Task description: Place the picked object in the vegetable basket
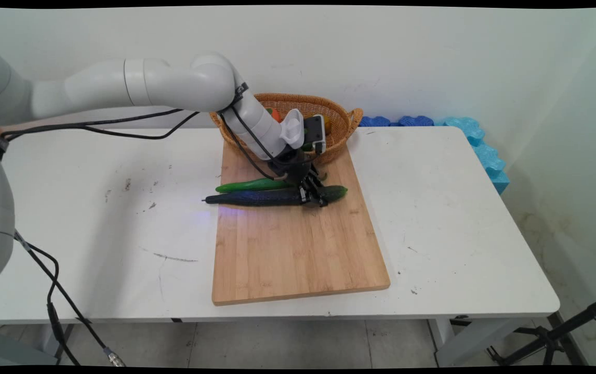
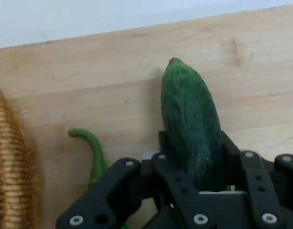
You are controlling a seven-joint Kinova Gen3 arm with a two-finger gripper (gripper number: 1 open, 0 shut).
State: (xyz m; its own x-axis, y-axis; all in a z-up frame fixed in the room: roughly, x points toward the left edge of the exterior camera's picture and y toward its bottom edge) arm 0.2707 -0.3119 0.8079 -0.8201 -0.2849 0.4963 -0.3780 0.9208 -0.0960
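The white bench point(image 1: 433, 218) carries a long wooden cutting board point(image 1: 298, 249), with a wicker basket point(image 1: 336, 111) at the board's far end. Two long vegetables lie crosswise on the far part of the board: a dark cucumber point(image 1: 272, 197) nearer, and a slimmer green pepper point(image 1: 251, 185) just beyond it. The pincer point(image 1: 312, 193) is down on the cucumber toward its right end, clenched around it. For a sound hold, I judge the grip should stay square across the cucumber, clear of the pepper beside it.
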